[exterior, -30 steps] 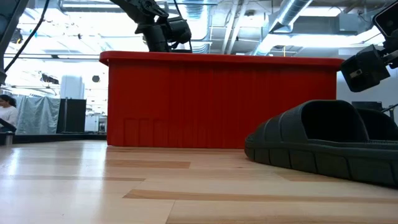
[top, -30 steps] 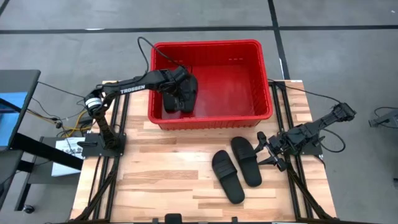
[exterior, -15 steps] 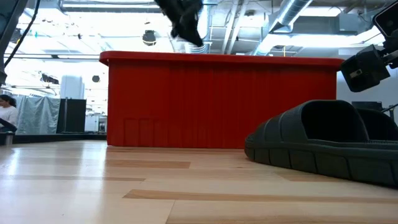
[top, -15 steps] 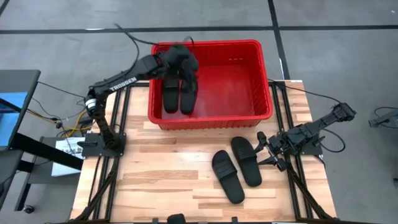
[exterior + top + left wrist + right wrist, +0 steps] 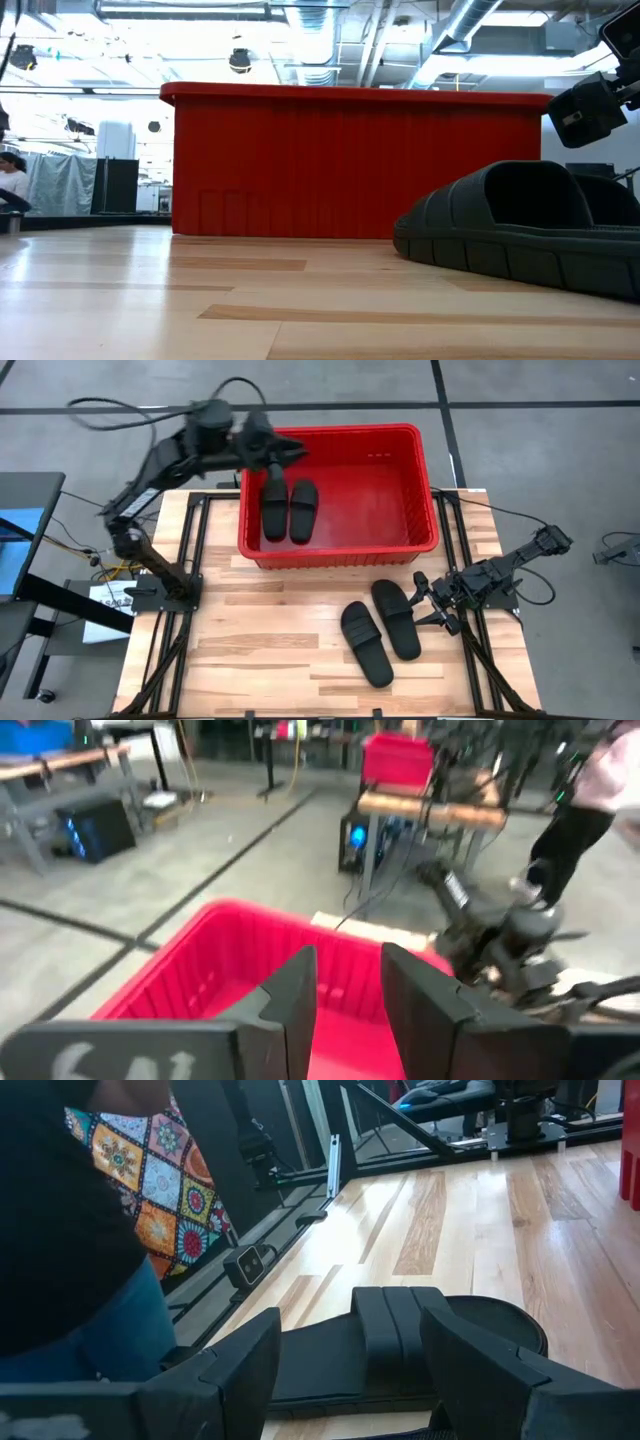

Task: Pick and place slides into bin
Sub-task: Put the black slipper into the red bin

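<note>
We note left tool (image 5: 283, 453) risen out of bin (image 5: 420, 480), pulled back to its far-left corner, empty. Slide (image 5: 303, 510) it held now lies in bin beside other slide (image 5: 273, 507).

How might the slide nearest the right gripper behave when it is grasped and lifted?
That slide looks thick-soled and moulded, so probably fairly stiff with slight flex. It lies flat on the table, so it is unlikely to roll or tip. Its matte surface and raised strap suggest a secure hold for the open right gripper.

left gripper (image 5: 285, 452) motion-blurred, bin (image 5: 350, 160) wall hiding slides inside
</note>
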